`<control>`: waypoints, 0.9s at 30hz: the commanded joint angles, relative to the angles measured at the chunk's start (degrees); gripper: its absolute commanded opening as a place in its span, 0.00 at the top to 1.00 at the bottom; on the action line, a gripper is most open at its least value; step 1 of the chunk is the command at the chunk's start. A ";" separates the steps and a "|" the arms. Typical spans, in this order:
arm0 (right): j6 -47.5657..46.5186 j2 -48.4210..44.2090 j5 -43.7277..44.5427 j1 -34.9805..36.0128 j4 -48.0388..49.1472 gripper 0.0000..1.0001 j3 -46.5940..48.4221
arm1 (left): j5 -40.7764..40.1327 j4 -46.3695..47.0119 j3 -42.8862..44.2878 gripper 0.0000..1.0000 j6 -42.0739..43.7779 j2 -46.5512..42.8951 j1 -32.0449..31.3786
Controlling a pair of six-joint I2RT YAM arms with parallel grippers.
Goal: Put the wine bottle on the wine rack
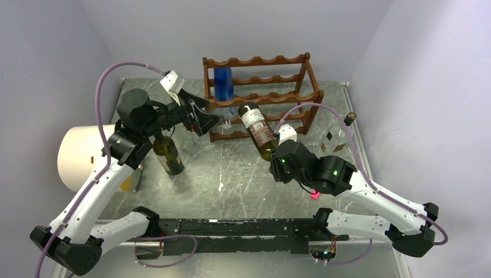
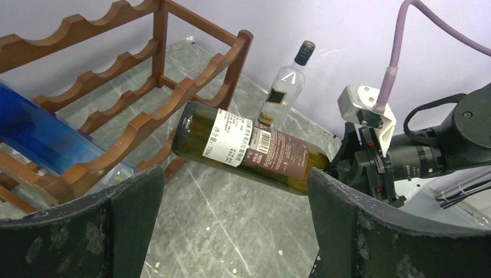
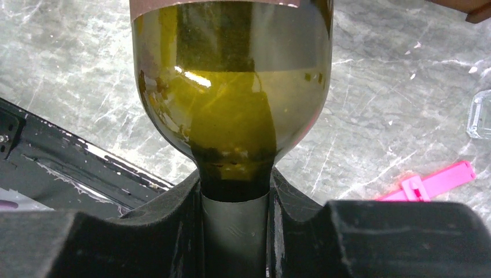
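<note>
Right gripper pinches the neck of the wine bottle, jaws pressed against it on both sides. It holds the bottle tilted above the table, base at the front rails of the wine rack, not yet resting in a cradle. Left gripper hovers close by, jaws spread around nothing. A blue bottle lies in the rack's left end.

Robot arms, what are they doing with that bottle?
The right gripper is clamped on the neck of the wine bottle, holding it with its base by the front of the wine rack. It is not in a slot yet. The left gripper is open beside the rack, holding nothing. A blue bottle lies in the rack.
</note>
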 commanded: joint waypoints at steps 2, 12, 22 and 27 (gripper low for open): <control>-2.00 -3.20 2.33 -0.13 8.45 1.00 -0.76 | -2.57 -1.80 1.51 0.04 2.94 -0.66 -0.16; -4.45 -6.97 0.56 -0.09 8.11 1.00 -2.35 | -23.19 -12.78 10.58 0.04 -2.29 -0.37 -0.21; -2.01 -5.30 -0.91 -0.13 7.60 1.00 -3.20 | -28.42 -14.60 11.62 0.04 -4.51 0.19 -0.22; 2.04 -3.81 0.05 -0.05 5.06 1.00 -3.15 | -26.50 -14.02 11.04 0.04 -4.23 0.49 -0.17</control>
